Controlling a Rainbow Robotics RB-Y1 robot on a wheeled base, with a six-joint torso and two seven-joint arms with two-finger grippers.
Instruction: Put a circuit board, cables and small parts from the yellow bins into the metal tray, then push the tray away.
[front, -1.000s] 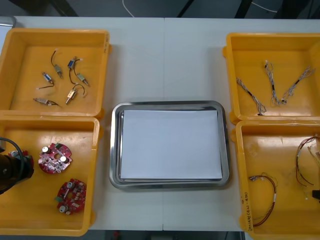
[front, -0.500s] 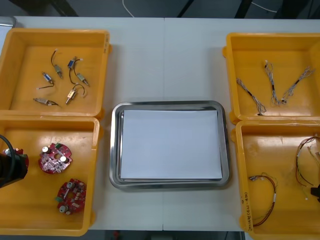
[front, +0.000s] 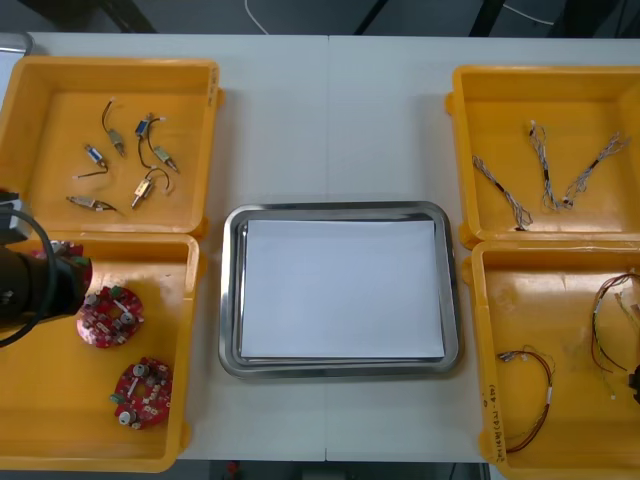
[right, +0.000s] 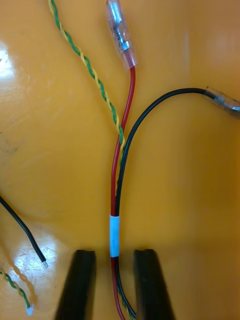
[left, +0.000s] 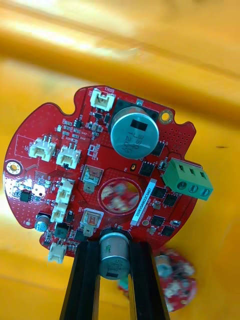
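Left gripper (left: 115, 246): my left tool; in the front view it stands at 9 o'clock of the table (front: 330, 120), over the far-left part of the near-left bin; its fingers (left: 86, 280) are pinching a grey cylinder on the rim of a circuit board
Held circuit board (left: 100, 165): round and red, with white connectors, a large grey cylinder and a green terminal block; it extends beyond my fingertips, with the orange bin wall behind it
Near-left bin (front: 190, 340): yellow, at 8 o'clock of the tray; two loose boards lie flat in it, one (front: 108, 318) just beside my left arm, the other (front: 140, 392) nearer the table's near edge
Far-left bin (front: 212, 100): yellow, at 10 o'clock of the tray; small metal parts (front: 148, 187) lie scattered on its floor, apart from one another
Metal tray (front: 340, 210): at the table's centre, between the two pairs of bins; shiny rim, white inside
Right gripper (right: 114, 256): my right tool, low in the near-right bin at 4 o'clock, by the table's right edge; its fingers are parted and stand one on each side of a cable, with a gap on both sides
Straddled cable (right: 114, 235): red, black and green-yellow strands bound by a white band; it lies on the bin floor between my fingers
Near-right bin (front: 478, 350): yellow; a looped cable (front: 535, 400) lies at 9 o'clock of my right tool
Far-right bin (front: 460, 150): yellow, at 2 o'clock of the tray; three twisted cables (front: 545, 165) lie in it
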